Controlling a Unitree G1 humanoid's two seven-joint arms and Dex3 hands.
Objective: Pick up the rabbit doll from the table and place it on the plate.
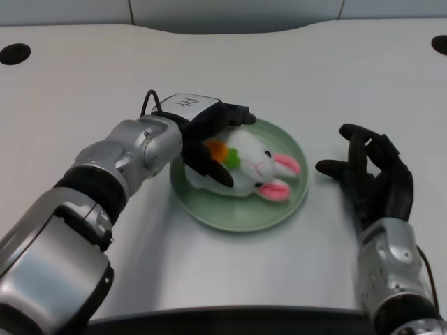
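Head view: the rabbit doll (248,167) is seen lying on its back on the green plate (279,209), pink ears pointed toward the idle right hand (370,174). The left hand (209,132) is laid over the doll's back end; black fingers (213,167) are opening around its body, near an orange carrot patch (218,150).

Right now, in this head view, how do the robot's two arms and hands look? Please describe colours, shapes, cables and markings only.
Both forearms are rounded silver metal shells with black ribbed bands at the joints. The left hand is black and many-fingered, with a flat white rectangular label on its back carrying a dark printed character; a thin black cable loops out beside the left wrist. The right hand is likewise black and many-fingered; no label shows on it.
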